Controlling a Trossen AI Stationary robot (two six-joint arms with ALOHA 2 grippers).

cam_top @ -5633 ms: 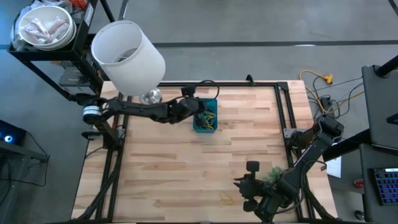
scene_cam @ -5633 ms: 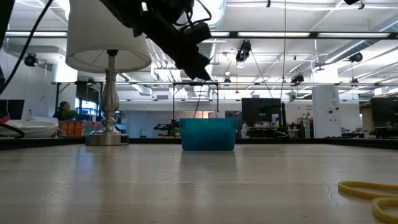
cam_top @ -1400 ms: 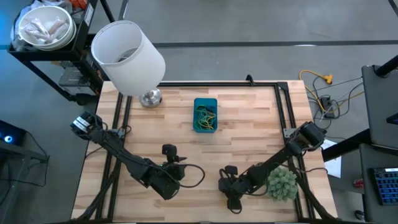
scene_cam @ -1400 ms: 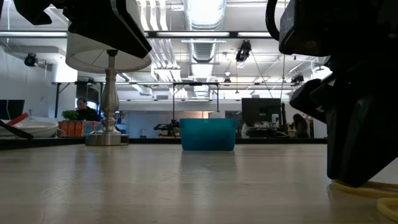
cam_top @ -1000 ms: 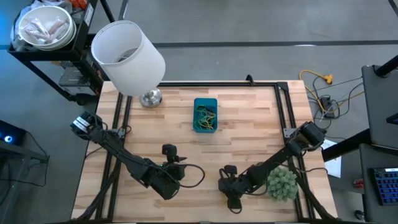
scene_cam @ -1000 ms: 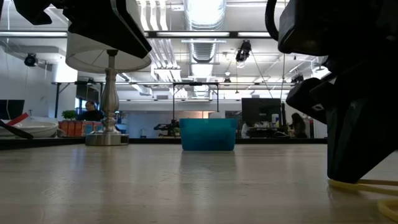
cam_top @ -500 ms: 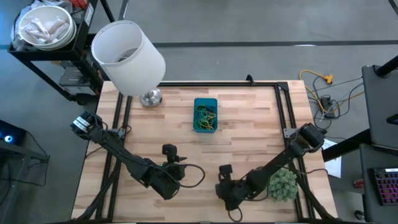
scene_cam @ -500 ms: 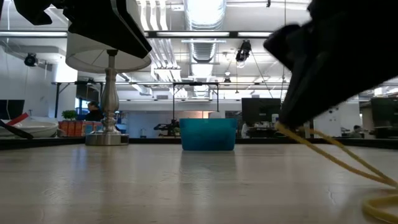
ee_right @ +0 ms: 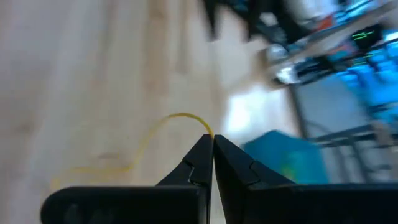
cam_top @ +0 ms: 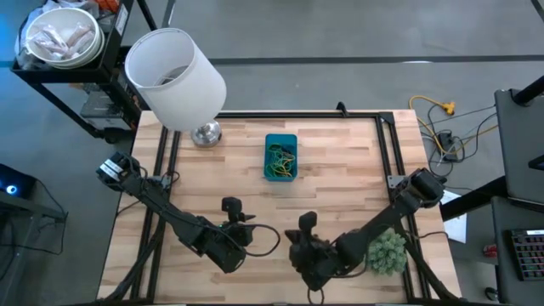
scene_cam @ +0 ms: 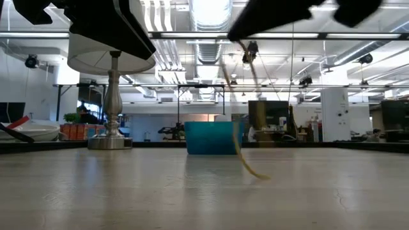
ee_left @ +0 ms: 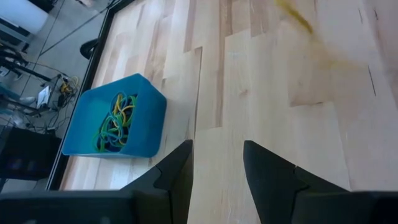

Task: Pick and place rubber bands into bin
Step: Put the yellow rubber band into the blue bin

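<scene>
My right gripper hangs over the near middle of the table, shut on a yellow rubber band. In the low view this band trails down from the gripper, in front of the bin. The blue bin stands at the far middle of the table with several green and yellow rubber bands lying inside. My left gripper waits above the near left of the table, open with nothing between its fingers. It faces the table's right side. My right gripper pinches the yellow band at one end of its loop between its two fingertips. The fingers slant downward toward the table's left side. The band hangs slack below them; whether its lower end touches the table, I cannot tell.
A lamp with a big white shade stands on its metal foot at the far left corner. A fuzzy green plant ball sits at the near right, beside my right arm. Bare wood lies between the grippers and the bin.
My right gripper has risen from the table and tipped from pointing down to slanting toward the left side, rolling as it went. The yellow band came up with it: first drawn taut with its lower part on the table, now hanging below the fingers.
</scene>
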